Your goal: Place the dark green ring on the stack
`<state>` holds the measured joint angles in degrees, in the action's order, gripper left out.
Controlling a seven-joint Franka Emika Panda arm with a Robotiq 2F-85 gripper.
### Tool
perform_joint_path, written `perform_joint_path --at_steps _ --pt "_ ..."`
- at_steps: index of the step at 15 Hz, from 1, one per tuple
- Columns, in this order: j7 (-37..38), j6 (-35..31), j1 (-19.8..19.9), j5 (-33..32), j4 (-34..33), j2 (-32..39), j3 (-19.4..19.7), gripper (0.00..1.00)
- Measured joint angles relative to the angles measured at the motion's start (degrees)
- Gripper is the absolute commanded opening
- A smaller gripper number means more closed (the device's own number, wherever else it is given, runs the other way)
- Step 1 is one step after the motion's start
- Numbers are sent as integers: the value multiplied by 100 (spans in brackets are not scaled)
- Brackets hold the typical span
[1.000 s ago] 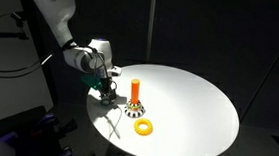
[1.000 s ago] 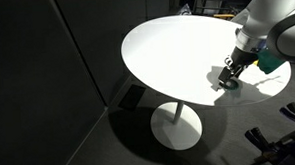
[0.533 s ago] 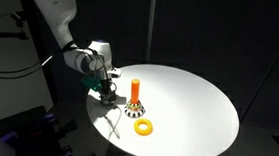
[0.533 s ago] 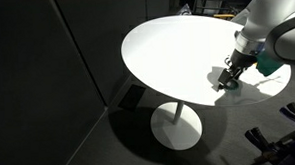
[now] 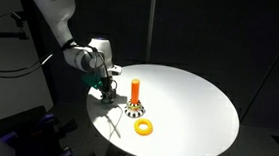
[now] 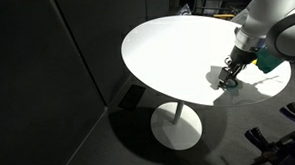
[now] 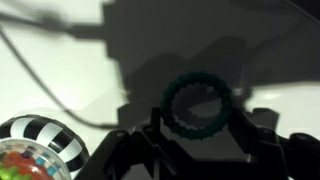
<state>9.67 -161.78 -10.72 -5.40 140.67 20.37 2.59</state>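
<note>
The dark green ring [image 7: 203, 79] was recorded between the parted fingers of the tool [image 7: 205, 128], low on the counter [image 5: 193, 102] near the stack [image 5: 134, 96] — actual grip could not be confirmed.

Thin dark green ring [image 7: 205, 78] near upright stack [image 7: 45, 140]

From my station I can't read any text, label, brand, number or sign in these views; the pictures are too dim and small for lettering.
</note>
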Motion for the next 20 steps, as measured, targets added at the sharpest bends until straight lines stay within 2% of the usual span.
perform_joint_path --at_steps 11,20 --pt "48 857 30 -1 -88 -844 127 44" --pt "48 1845 426 -1 -615 -1519 65 44"
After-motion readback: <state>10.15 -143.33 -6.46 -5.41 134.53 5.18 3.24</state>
